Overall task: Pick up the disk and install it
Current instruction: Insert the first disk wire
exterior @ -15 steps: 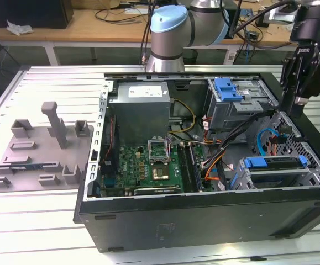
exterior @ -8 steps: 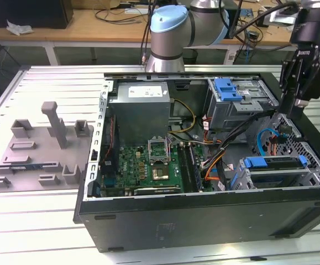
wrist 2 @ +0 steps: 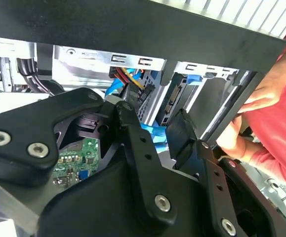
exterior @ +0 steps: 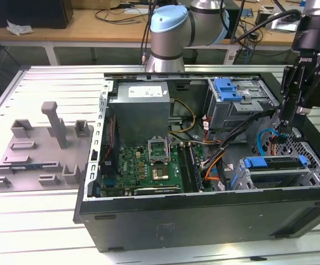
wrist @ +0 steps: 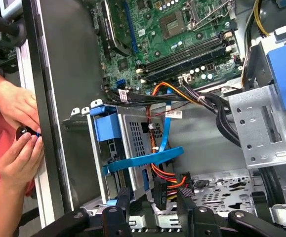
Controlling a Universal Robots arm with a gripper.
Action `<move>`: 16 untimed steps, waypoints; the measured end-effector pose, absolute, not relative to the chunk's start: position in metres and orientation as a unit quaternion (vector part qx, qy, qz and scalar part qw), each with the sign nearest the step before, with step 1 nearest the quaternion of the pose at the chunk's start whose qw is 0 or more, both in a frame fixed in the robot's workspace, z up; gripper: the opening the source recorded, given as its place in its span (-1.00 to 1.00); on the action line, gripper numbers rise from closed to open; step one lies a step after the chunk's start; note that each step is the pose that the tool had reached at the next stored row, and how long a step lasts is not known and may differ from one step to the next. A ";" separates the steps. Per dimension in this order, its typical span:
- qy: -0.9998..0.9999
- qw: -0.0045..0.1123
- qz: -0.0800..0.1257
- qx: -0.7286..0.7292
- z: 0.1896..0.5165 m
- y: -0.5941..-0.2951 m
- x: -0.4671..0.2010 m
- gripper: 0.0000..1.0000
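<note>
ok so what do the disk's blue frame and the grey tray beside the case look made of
Frame of the disk: it looks like moulded plastic, an even matte blue with rounded tabs at its ends. The grey tray is probably plastic too, possibly printed: it is a uniform dull grey with blocky posts and no metallic shine.

The exterior view looks down on the whole case from well back; both wrist views sit close behind my gripper inside it, sharing the cage.

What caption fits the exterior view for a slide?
Black gripper hangs inside open black computer case, near blue-bracketed silver disk.
</note>
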State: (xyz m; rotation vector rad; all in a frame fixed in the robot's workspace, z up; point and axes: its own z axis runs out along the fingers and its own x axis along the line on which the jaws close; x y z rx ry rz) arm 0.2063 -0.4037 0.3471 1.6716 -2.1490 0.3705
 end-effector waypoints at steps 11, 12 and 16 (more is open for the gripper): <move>-0.767 0.196 0.132 0.597 0.339 -0.399 0.207 -0.30; -0.767 0.196 0.132 0.597 0.339 -0.399 0.207 -0.30; -0.767 0.196 0.132 0.597 0.337 -0.399 0.207 -0.30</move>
